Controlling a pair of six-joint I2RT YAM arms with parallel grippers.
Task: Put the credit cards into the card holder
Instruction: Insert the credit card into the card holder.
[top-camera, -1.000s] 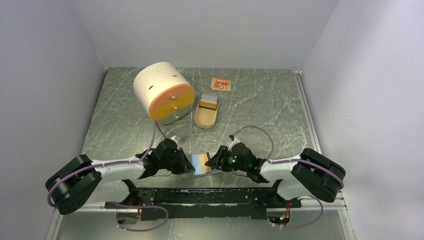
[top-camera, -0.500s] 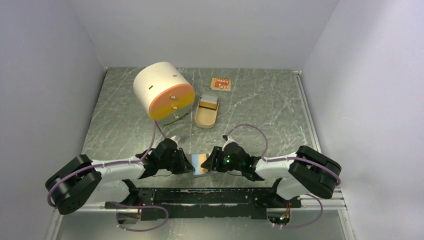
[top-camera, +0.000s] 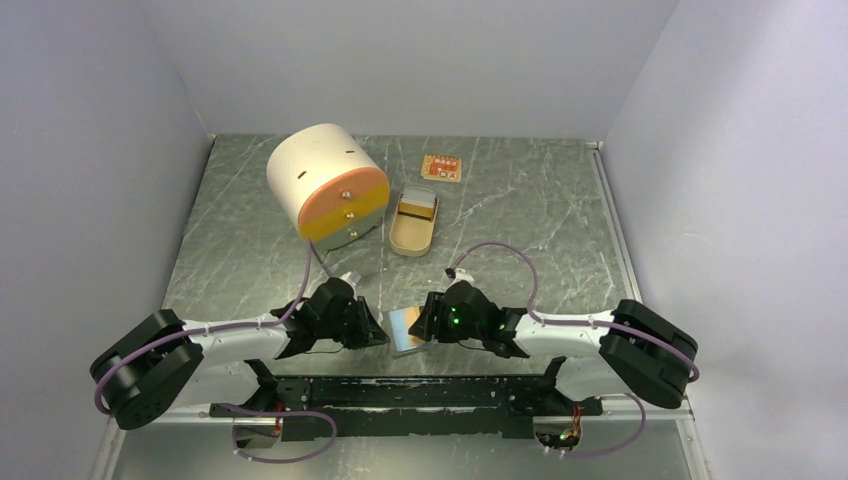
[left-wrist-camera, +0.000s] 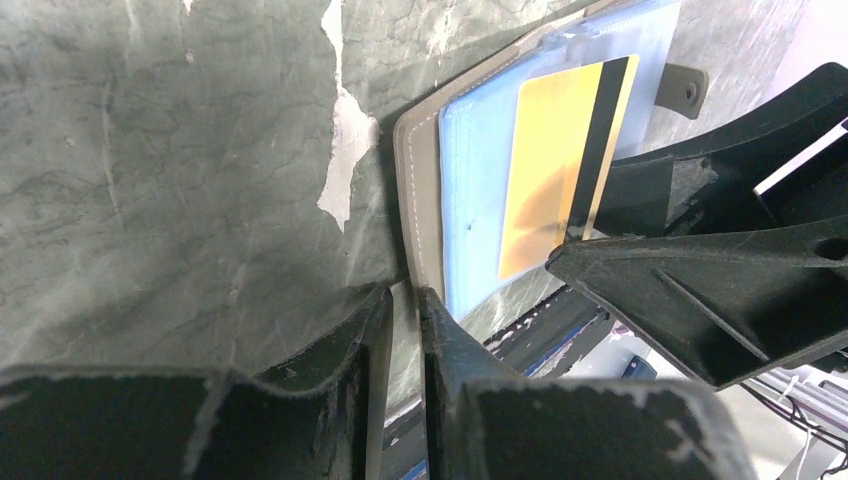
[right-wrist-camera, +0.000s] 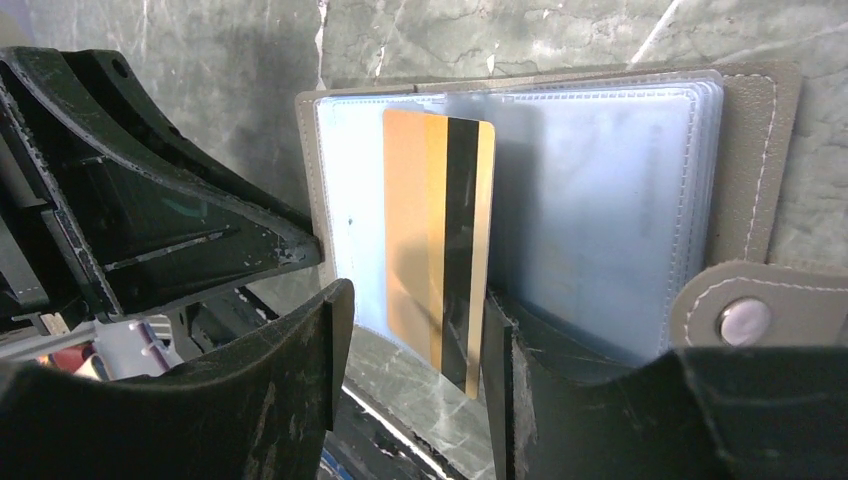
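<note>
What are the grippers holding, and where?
The left gripper pinches the card holder by its cover's edge. The right gripper straddles the gold card, jaws open, apparently not gripping.

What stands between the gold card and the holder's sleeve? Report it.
Nothing visible. The gold card lies against the open card holder's clear sleeves, between the right gripper's parted fingers; the left gripper pinches the cover.
</note>
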